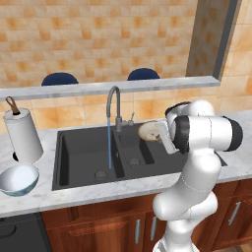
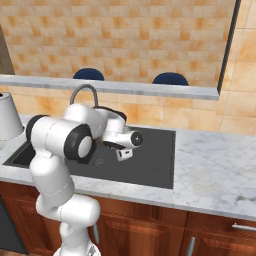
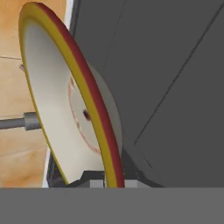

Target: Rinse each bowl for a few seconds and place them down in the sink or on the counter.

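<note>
Your tool (image 3: 107,183) is clamped on the rim of the tan bowl (image 3: 65,105), holding it on edge over the small basin of the sink (image 1: 88,147), just right of the tap (image 1: 114,106). The left base view alone shows water running from the tap into the large basin, and the blue bowl (image 1: 18,178) on the surface (image 1: 29,199) left of the sink. From the right, your arm hides the tan bowl.
</note>
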